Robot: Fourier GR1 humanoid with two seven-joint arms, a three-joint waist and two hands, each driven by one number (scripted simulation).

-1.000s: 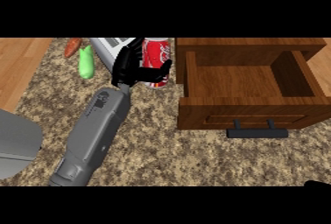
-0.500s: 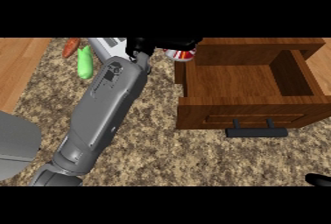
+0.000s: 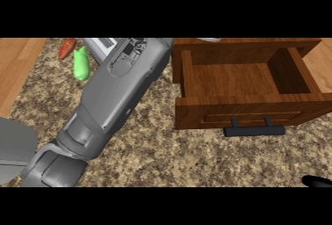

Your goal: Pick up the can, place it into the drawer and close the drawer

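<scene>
can: only a sliver of it shows at the top edge, above the drawer, at the left arm's (image 3: 110, 96) end.
left robot hand: cut off, can't tell its grip.
drawer (image 3: 246, 115): open, right of that arm.
right robot hand (image 3: 318, 181): near-right corner, well apart from the drawer.

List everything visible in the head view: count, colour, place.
drawer: one, brown wood, open, right on the counter
drawer handle: one, black, on the drawer's front
green vegetable: one, green, upper left on the counter
orange vegetable: one, orange-red, just above and left of the green one
grey-white object: one, top edge, partly behind the forearm; cannot tell what
counter: one, speckled brown-grey
wood strip: one, light brown, left edge
can: one, only a silvery sliver at the top edge, above the drawer
left forearm: one, grey, lower left up to the top edge
left hand: out of view past the top edge
right hand: black tip only, lower right corner
</scene>
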